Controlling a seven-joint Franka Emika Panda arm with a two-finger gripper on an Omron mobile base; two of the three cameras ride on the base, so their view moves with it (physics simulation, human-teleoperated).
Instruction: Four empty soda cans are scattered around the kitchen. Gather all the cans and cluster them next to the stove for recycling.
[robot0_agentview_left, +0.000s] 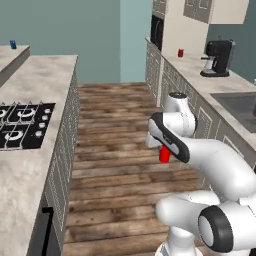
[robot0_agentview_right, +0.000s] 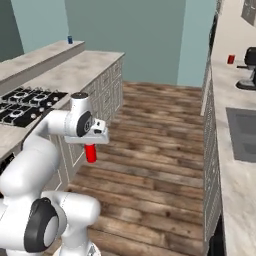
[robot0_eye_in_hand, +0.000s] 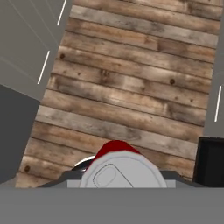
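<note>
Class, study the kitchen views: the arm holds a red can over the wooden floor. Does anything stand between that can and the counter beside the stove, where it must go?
Nothing visible blocks it. The tool grips the red can above open floor. The stove lies on the island counter, whose surface around the cooktop looks bare. Only the counter's edge lies between, so the can likely needs lifting over it.

aisle: open wood floor | flanks: island counter, right counter

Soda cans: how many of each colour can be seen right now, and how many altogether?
Red soda cans: 2, the held can shut in the gripper and the coffee machine's neighbour.
Blue soda cans: 1, the ledge can.
Total: 3.
</note>
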